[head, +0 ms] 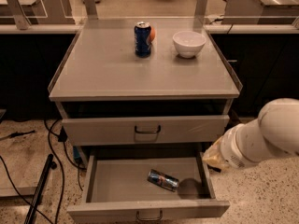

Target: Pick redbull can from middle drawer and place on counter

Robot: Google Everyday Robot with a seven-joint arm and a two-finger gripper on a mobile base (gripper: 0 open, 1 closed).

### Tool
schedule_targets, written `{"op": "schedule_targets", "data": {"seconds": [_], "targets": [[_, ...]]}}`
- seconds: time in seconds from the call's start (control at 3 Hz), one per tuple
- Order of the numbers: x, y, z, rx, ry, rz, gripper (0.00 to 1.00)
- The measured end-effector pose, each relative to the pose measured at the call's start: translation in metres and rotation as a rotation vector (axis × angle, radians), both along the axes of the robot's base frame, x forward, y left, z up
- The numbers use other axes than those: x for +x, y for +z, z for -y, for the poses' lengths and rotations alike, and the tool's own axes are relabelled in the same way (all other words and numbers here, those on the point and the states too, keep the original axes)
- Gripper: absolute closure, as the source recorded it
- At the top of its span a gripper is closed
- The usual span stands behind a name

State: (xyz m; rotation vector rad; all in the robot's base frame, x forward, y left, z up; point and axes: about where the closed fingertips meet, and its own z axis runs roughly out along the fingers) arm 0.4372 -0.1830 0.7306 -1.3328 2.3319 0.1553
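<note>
The redbull can [163,180] lies on its side in the open middle drawer [117,181], right of the drawer's centre. The drawer is pulled out below a like, closed drawer front [145,129]. The counter [117,69] is the flat grey cabinet top above. My arm [261,141] comes in from the right as a bulky white shape. The gripper [215,157] is at its yellowish end, just above the drawer's right wall, to the right of the can and a little higher, apart from it.
On the counter stand a wider dark-blue soda can [142,39], an orange [152,33] behind it and a white bowl [188,43]. Cables [56,148] and a dark pole [39,190] lie on the floor at the left. Desks stand behind.
</note>
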Motion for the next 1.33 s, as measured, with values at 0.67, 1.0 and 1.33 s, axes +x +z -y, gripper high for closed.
{"op": "schedule_targets", "data": {"seconds": [0.67, 1.0, 1.33], "targets": [[0.002, -0.117, -0.018, 0.076, -0.015, -0.032, 1.0], [0.006, -0.182, -0.042, 0.168, -0.013, -0.04, 1.0], [0.006, -0.181, -0.042, 0.165, -0.012, -0.038, 1.0]]}}
